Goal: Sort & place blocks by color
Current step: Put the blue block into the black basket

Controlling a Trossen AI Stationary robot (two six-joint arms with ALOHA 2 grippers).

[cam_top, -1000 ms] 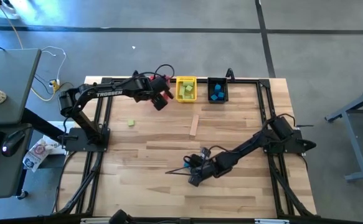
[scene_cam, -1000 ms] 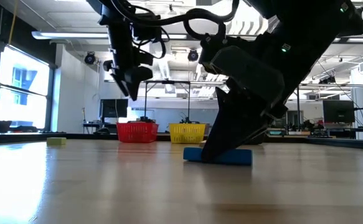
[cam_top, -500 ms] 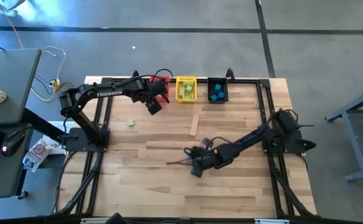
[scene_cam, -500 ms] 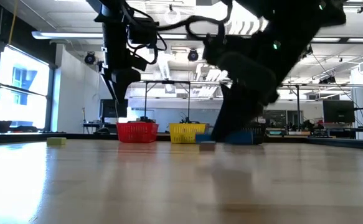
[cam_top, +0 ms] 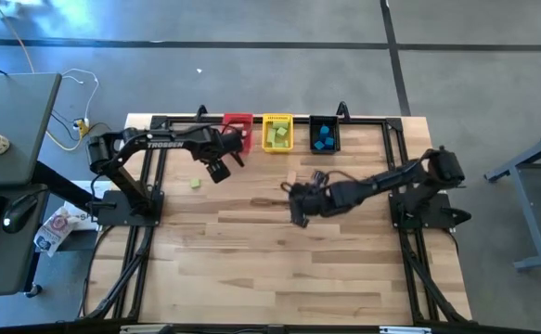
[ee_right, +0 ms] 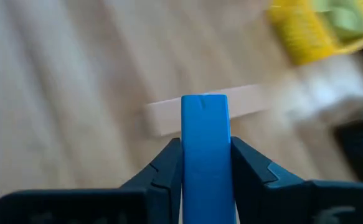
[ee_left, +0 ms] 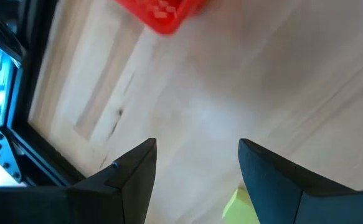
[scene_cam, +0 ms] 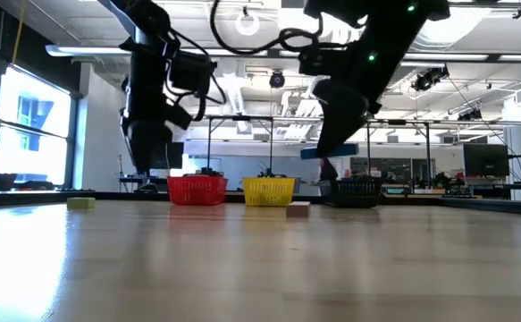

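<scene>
My right gripper (cam_top: 298, 204) hangs over the middle of the table, shut on a blue bar (ee_right: 205, 134), which shows in the low view as a level blue strip (scene_cam: 329, 152). A pale wood bar (ee_right: 251, 101) lies flat on the table just beyond it. My left gripper (cam_top: 216, 171) is open and points down at the far left. Its fingers stand apart above bare table (ee_left: 197, 149). A light green block (cam_top: 196, 184) lies on the table close by, showing at the edge of the left wrist view (ee_left: 240, 205). My right gripper pinches the blue bar by its two long sides (ee_right: 205, 171) between its two fingers (ee_right: 167, 171). The bar lies crosswise to the fingers, at their tips. It hangs roughly level, lifted clear of the table.
Three bins stand in a row at the far edge: red (cam_top: 238, 123), yellow (cam_top: 277, 133) with green blocks in it, black (cam_top: 323, 135) with blue blocks in it. A black frame rail (cam_top: 251, 118) runs behind them.
My right gripper has lifted the blue bar off the table and carried it toward the far edge, up to the wood bar. My left gripper has sunk and moved away from the red bin toward the green block.
</scene>
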